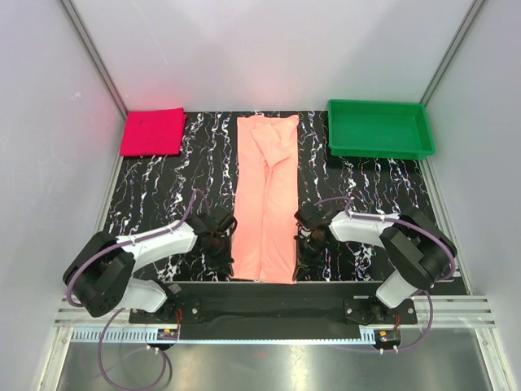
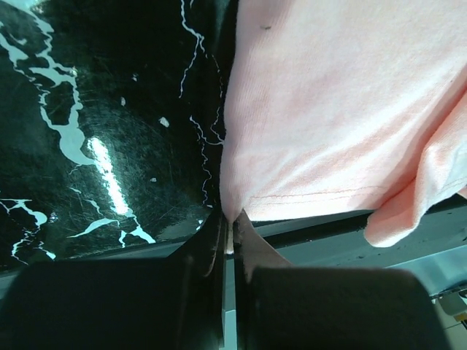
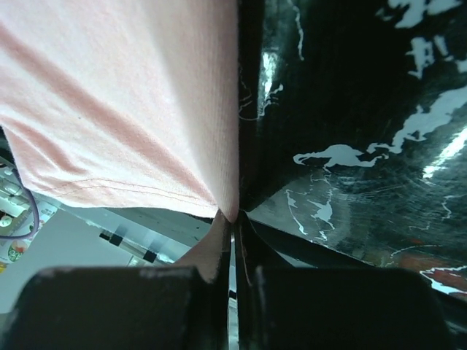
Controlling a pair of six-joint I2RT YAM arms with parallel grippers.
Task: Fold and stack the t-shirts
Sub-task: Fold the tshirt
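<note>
The salmon-pink t-shirt (image 1: 266, 199) lies folded lengthwise into a long strip down the middle of the black marbled table (image 1: 163, 195). My left gripper (image 1: 226, 254) is shut on the strip's near left corner; the left wrist view shows pink cloth (image 2: 336, 109) pinched between the fingertips (image 2: 230, 232). At the near right corner my right gripper (image 1: 299, 254) is shut too, with the hem (image 3: 124, 109) caught in its tips (image 3: 235, 222). The magenta-red t-shirt (image 1: 152, 131) rests folded into a square at the far left corner.
A green plastic tray (image 1: 380, 129) stands at the far right corner. White walls close in the left, right and back sides. The table's near edge (image 1: 269, 285) and a metal rail run just in front of the shirt's hem.
</note>
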